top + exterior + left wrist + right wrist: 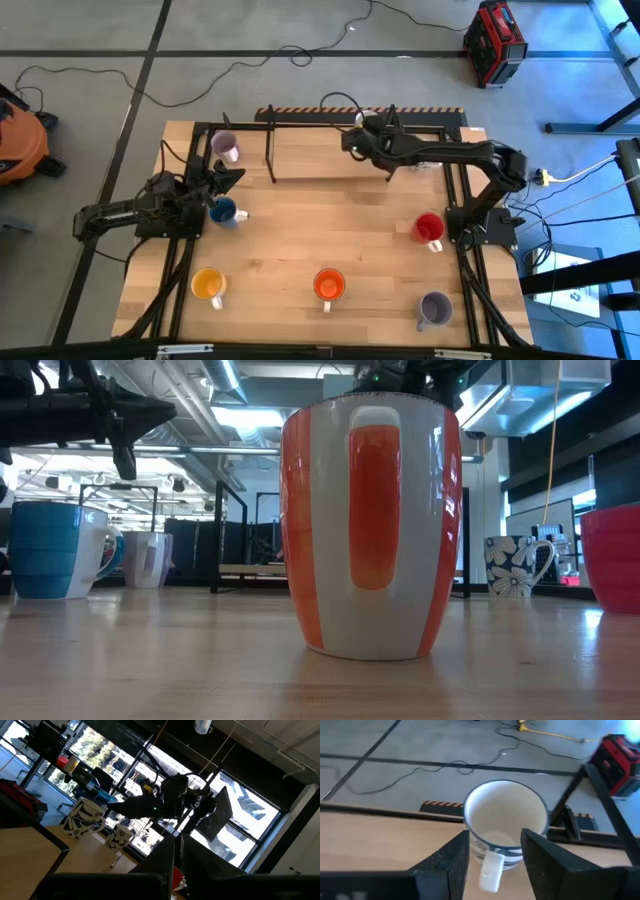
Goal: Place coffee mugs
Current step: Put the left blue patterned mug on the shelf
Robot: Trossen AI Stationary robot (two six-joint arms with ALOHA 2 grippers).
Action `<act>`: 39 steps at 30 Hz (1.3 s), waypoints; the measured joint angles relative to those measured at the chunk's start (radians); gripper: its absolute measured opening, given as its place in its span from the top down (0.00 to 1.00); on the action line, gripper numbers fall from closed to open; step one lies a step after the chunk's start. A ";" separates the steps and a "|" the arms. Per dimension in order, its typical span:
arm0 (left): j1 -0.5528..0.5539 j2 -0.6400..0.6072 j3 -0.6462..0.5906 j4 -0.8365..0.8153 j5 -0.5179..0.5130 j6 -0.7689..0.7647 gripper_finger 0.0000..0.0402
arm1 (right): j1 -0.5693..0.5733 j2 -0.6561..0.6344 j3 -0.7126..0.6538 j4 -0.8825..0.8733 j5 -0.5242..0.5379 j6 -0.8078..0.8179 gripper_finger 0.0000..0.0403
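Eight mugs show in the high view, one mostly hidden under my right arm. A white mug (365,118) stands at the table's far edge, a lilac one (225,147) far left, and a blue one (224,211) at the left. A yellow-orange (208,285), an orange (329,285) and a second lilac (434,310) stand along the near side, and a red one (428,228) at the right. My right gripper (495,839) is open over the white mug (505,815), with its fingers on either side of the handle (491,869) and not touching it. My left gripper (222,185) hovers shut beside the blue mug.
A black frame (270,150) stands on the far middle part of the table, its left leg close to the lilac mug. The middle of the tabletop (330,210) is bare wood. The left wrist view shows two white patterned mugs (85,817) under my right arm.
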 joint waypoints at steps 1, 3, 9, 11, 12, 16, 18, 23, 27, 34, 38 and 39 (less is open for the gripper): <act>0.000 0.000 0.000 -0.003 0.000 0.000 0.93 | 0.000 -0.008 0.000 0.016 -0.020 -0.041 0.59; 0.000 0.000 0.000 -0.014 0.000 0.000 0.93 | 0.000 -0.023 0.000 0.067 -0.069 -0.148 0.59; 0.000 0.000 0.000 -0.042 0.004 0.001 0.93 | -0.001 -0.045 0.000 0.231 -0.250 -0.516 0.59; 0.000 0.000 0.000 -0.042 0.004 0.001 0.93 | -0.003 -0.043 0.000 0.277 -0.296 -0.632 0.59; 0.000 0.000 0.000 -0.043 0.004 0.002 0.93 | -0.006 -0.037 0.005 0.287 -0.298 -0.682 0.59; 0.000 0.000 0.000 -0.044 0.004 0.003 0.93 | -0.032 0.025 0.082 0.236 -0.299 -0.859 0.59; 0.000 0.000 0.000 -0.044 0.004 0.003 0.93 | -0.049 0.075 0.159 0.193 -0.306 -0.924 0.59; 0.000 0.000 0.000 -0.043 0.003 0.002 0.93 | -0.108 0.205 0.367 -0.070 -0.327 -0.999 0.59; 0.000 0.000 0.000 -0.041 0.003 0.002 0.93 | -0.149 0.287 0.485 -0.237 -0.340 -1.026 0.59; 0.000 0.000 0.000 -0.036 -0.010 0.002 0.93 | -0.180 0.336 0.513 -0.314 -0.369 -1.072 0.59; 0.000 0.000 0.000 -0.036 -0.013 0.002 0.93 | -0.179 0.338 0.501 -0.312 -0.368 -1.096 0.59; 0.000 0.000 0.000 -0.036 -0.015 0.001 0.93 | -0.179 0.338 0.501 -0.320 -0.367 -1.102 0.59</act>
